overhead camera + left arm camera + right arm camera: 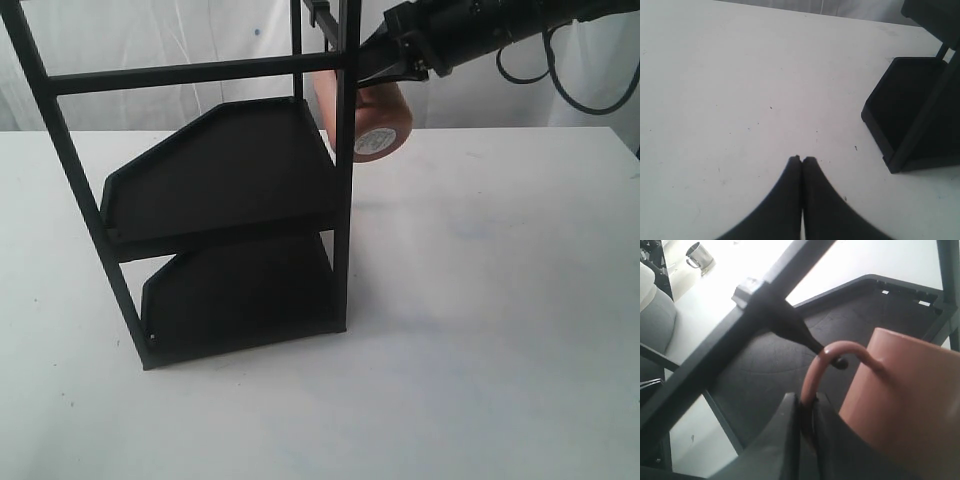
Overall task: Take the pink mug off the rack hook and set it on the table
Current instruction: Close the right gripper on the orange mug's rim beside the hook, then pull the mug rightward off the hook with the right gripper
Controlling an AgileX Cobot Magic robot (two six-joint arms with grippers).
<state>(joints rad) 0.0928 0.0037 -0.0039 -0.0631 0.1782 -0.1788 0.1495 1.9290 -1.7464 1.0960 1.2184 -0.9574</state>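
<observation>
The pink mug (380,125) hangs tilted at the rack's upper right corner, its pale labelled base facing outward. In the right wrist view the pink mug (905,400) has its loop handle (840,347) around the tip of the rack hook (790,327), a short black peg. My right gripper (807,400) is shut on the lower part of that handle; in the exterior view the right gripper (385,68) reaches in from the upper right. My left gripper (801,159) is shut on nothing, low over the white table (740,75).
The tall black rack (345,200) stands on the table (500,300) with an upper tray (220,170) and a lower tray (240,290). The lower tray's corner (905,110) lies well off from my left gripper. A steel cup (697,254) sits far off.
</observation>
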